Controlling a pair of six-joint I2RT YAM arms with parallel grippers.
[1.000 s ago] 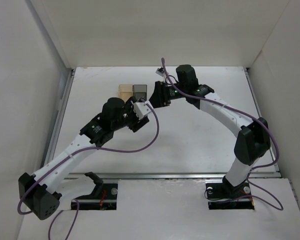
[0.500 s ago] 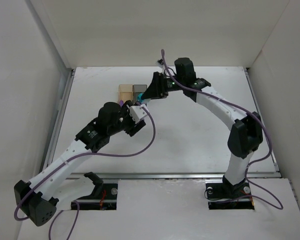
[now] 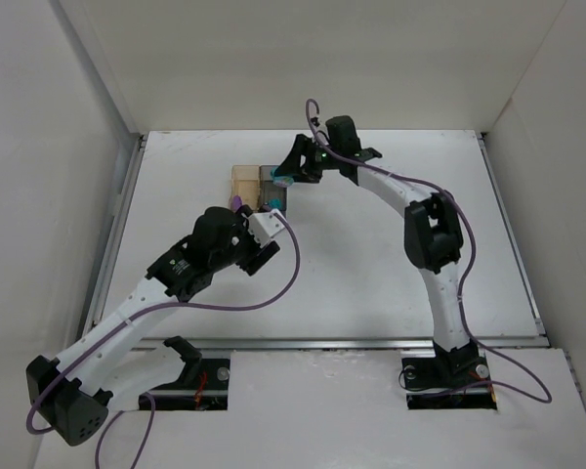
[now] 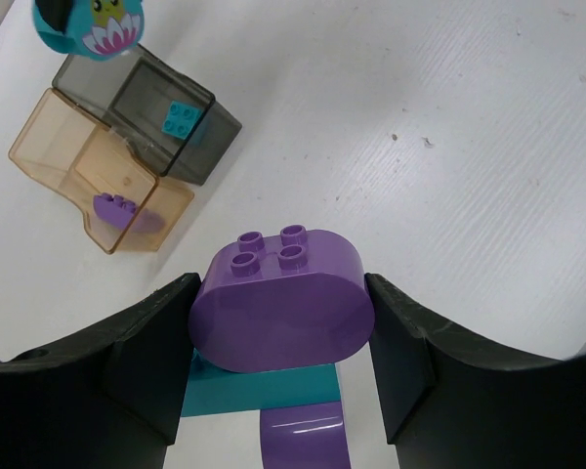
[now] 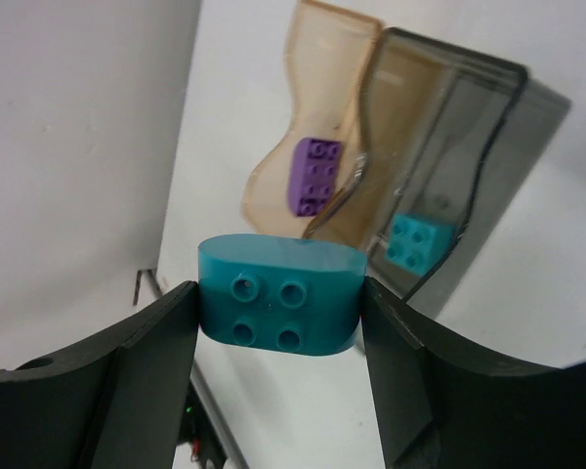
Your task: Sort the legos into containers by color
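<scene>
Right pincer (image 5: 278, 315) advanced over grey container (image 5: 479, 117), clenching teal lego (image 5: 278, 293) | left pincer (image 4: 279, 327) clenching purple lego (image 4: 281, 303)

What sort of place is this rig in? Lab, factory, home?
Probably a lab test cell: white table boxed in by bare white walls, left arm and right arm bolted at its near edge, an amber box and a grey box set out.

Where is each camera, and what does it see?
Top: above and behind, looking down on table and both arms.
Left wrist: on left arm, past the left claw gripping a purple lego.
Right wrist: on right arm, past the right claw gripping a teal lego.
Both wrist views show the amber box and grey box.
</scene>
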